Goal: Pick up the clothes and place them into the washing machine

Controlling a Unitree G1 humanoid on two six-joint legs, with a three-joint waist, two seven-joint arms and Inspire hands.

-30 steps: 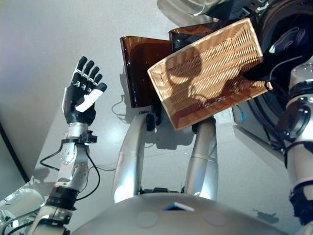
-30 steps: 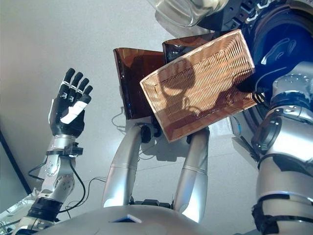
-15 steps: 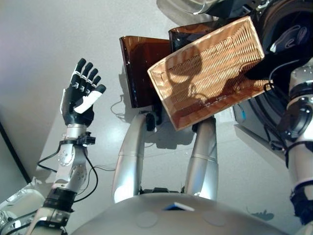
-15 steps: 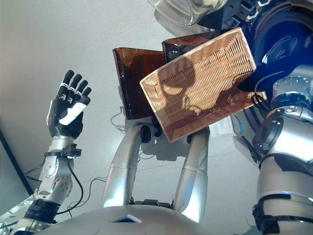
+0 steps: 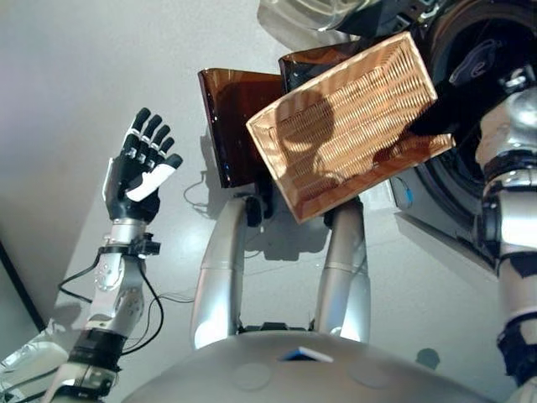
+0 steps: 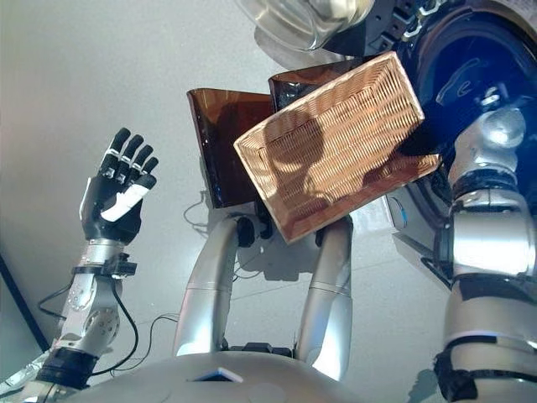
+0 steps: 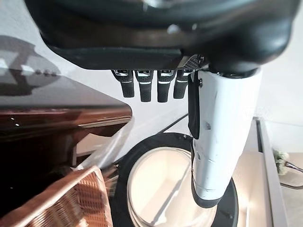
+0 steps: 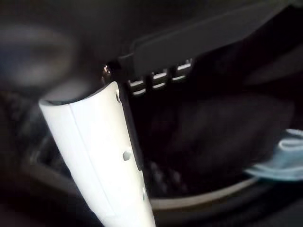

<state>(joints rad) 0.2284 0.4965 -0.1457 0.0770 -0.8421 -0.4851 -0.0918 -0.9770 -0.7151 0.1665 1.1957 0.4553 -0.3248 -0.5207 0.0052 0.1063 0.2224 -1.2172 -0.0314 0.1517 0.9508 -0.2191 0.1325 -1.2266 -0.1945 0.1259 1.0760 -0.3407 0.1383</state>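
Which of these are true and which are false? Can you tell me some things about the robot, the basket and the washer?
1. The left hand is raised with straight fingers and holds nothing. True.
2. The basket is full of clothes. False: the wicker inside it looks bare.
3. The right arm reaches into the washer. True.
4. The left hand rests on the basket. False: it hangs apart from it, off to the side.
5. Something light blue lies in the dark drum. True.
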